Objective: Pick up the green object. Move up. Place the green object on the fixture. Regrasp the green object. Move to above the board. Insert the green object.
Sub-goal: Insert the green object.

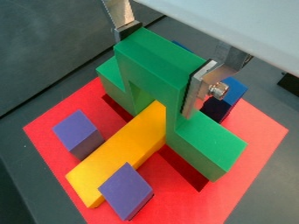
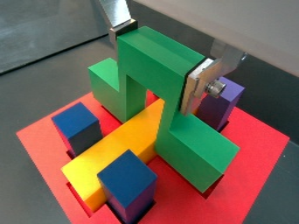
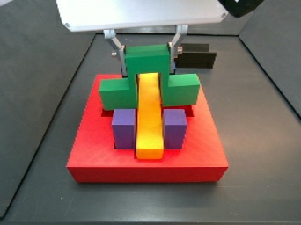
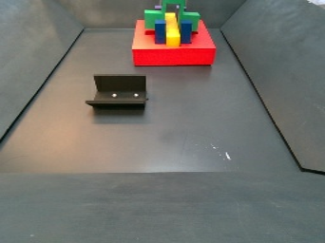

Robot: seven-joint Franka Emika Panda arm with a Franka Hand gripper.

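The green object (image 1: 140, 54) hangs just above the red board (image 1: 254, 128), its raised middle bridging the long yellow bar (image 1: 122, 149) and its side cubes not yet down at board level. My gripper (image 1: 160, 66) is over the board, one silver finger (image 1: 198, 87) pressed on each side of the raised cube, shut on it. Both wrist views show this, with the green object (image 2: 158, 61) between the fingers. In a side view the gripper (image 3: 147, 54) holds the green object (image 3: 147, 63) over the board's middle. The black fixture (image 4: 117, 92) stands apart on the floor.
Purple blocks (image 3: 122, 127) (image 3: 175, 127) flank the yellow bar (image 3: 148, 119) on the board. A blue block (image 1: 222, 98) sits beside my finger. The fixture also shows behind the board (image 3: 200, 58). Dark walls (image 4: 32, 85) enclose the floor.
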